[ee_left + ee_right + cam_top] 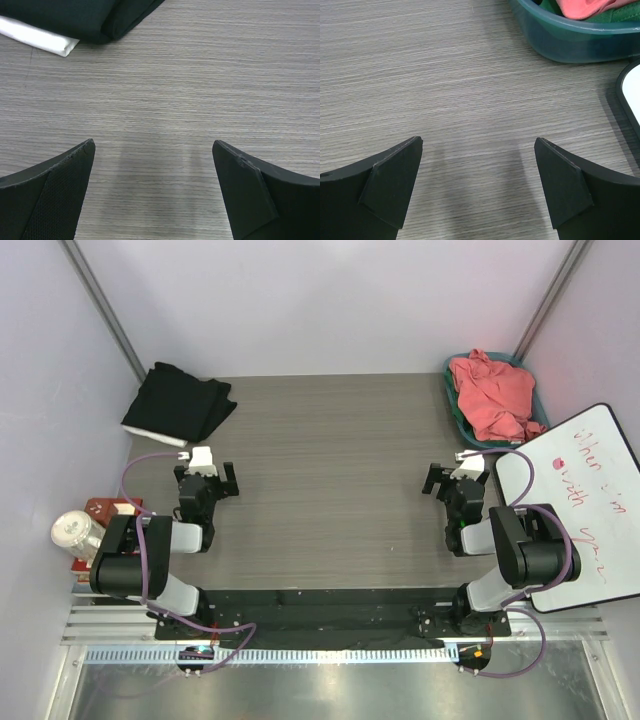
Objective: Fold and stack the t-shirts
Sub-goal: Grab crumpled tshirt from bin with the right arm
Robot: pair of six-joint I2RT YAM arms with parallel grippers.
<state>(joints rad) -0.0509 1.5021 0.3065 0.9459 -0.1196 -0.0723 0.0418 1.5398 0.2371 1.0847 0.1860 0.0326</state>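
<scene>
Left end effector and right end effector hover low, jaws wide.

You've got a grey wood-grain tabletop w/ a teal plastic basket at its far R corner. A whiteboard w/ red scribble lies just near of it, along the R edge. Off the L edge: clear jar beside a red item. Folded black clothes on a folded white one at far L.
</scene>
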